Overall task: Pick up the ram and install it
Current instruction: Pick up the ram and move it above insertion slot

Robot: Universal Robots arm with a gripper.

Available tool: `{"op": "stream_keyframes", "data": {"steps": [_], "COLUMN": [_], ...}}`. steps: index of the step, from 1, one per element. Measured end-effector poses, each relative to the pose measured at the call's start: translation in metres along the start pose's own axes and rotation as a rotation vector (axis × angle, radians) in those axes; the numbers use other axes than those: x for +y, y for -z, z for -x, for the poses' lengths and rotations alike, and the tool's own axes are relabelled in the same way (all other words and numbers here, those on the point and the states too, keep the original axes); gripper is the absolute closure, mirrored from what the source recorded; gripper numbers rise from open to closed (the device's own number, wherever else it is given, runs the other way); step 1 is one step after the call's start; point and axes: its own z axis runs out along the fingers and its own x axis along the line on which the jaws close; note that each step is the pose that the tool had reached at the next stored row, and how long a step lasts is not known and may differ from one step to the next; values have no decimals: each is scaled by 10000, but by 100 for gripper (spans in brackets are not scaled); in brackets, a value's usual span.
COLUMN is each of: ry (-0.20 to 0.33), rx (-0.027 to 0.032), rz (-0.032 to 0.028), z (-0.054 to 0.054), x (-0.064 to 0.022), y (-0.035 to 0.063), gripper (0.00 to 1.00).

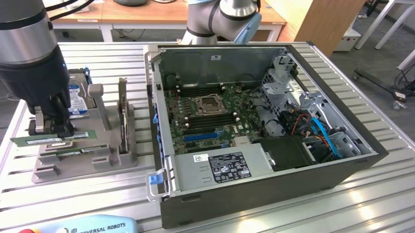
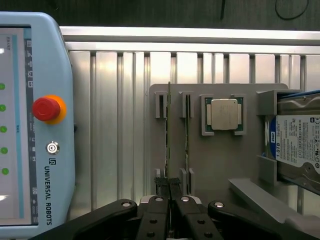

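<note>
Showed a long, narrow green circuit-board ram stick with a white sticker, held with its thin long edge down. Pinched at about mid-length between the black fingers of the robot's hand. Clenched on the ram stick, with no gap visible either side of the board in the wrist view. Hung above the empty outermost slot of a grey plastic holder on the exterior view's left, lifted fully free of that slot.

Judged best handled by a straight vertical lift, keeping the board level and the grip firm, to avoid snagging the slot guides or brushing the neighbouring stick.

Ran level, long axis pointing across the exterior view from left to right, sticker face turned toward that camera. Paralleled a second green stick seated in the slot just beside. Hung above the holder of a small square silver processor chip and, beyond that, a silver-blue boxy hard drive. Stood near an open dark-grey computer case on the ribbed aluminium table.
</note>
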Motion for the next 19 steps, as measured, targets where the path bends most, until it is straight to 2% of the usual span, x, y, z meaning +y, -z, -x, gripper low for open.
{"op": "stream_keyframes", "data": {"steps": [19], "ry": [0], "rx": [28], "rz": [0], "z": [2], "x": [7], "y": [153], "gripper": [88]}}
